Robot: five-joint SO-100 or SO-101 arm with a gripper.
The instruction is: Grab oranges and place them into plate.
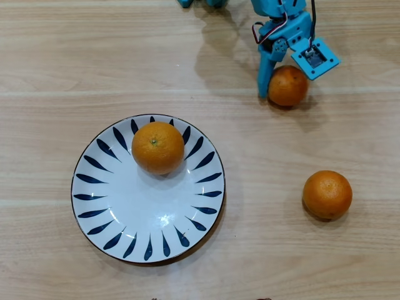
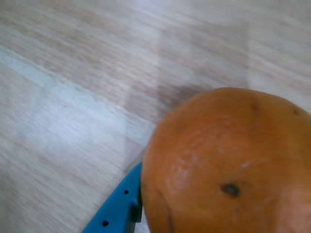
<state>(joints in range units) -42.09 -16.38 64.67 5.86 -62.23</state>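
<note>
The gripper (image 1: 282, 87) straddles the top orange (image 1: 287, 85), blue finger (image 1: 265, 74) pressing its left flank in the overhead view, fruit right between the jaws on the table (image 1: 350, 137), though a firm clamp isn't confirmed, plate (image 1: 94, 200) well away.

obstacles: plate (image 1: 94, 206) left-centre, orange (image 1: 327, 194) right | free: bare table (image 1: 269, 250) btwn them
</note>
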